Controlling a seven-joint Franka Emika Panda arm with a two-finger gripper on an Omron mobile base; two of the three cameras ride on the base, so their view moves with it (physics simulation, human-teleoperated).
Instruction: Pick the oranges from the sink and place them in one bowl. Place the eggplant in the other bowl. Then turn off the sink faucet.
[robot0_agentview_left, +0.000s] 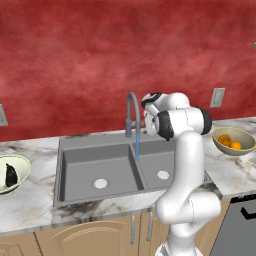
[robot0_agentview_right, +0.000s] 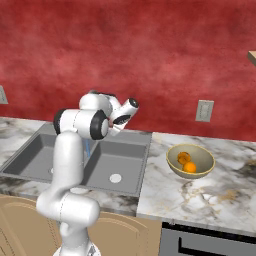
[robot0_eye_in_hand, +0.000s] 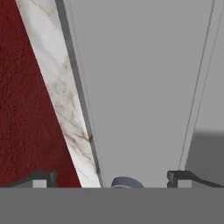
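Observation:
The grey double-basin sink (robot0_agentview_left: 80, 160) holds no fruit. Both oranges (robot0_agentview_left: 230, 142) lie in the tan bowl (robot0_agentview_left: 247, 137) on the counter to the right, and they show again as oranges (robot0_agentview_right: 187, 162) in that bowl (robot0_agentview_right: 205, 159). The dark eggplant (robot0_agentview_left: 10, 173) rests in the cream bowl (robot0_agentview_left: 22, 165) at the far left. A thin blue stream runs down from the arched faucet (robot0_agentview_left: 131, 112) into the basin. My hand hovers beside the faucet, above the sink's back rim. My gripper (robot0_eye_in_hand: 111, 179) is open, nothing is held, and a rounded grey-blue part sits low between the fingertips (robot0_eye_in_hand: 43, 178).
A red wall rises behind the marble counter (robot0_agentview_right: 210, 200), with an outlet (robot0_agentview_left: 217, 97) on it. A dark appliance front (robot0_agentview_left: 240, 222) stands at the lower right. My own white arm (robot0_agentview_left: 187, 165) blocks part of the right basin.

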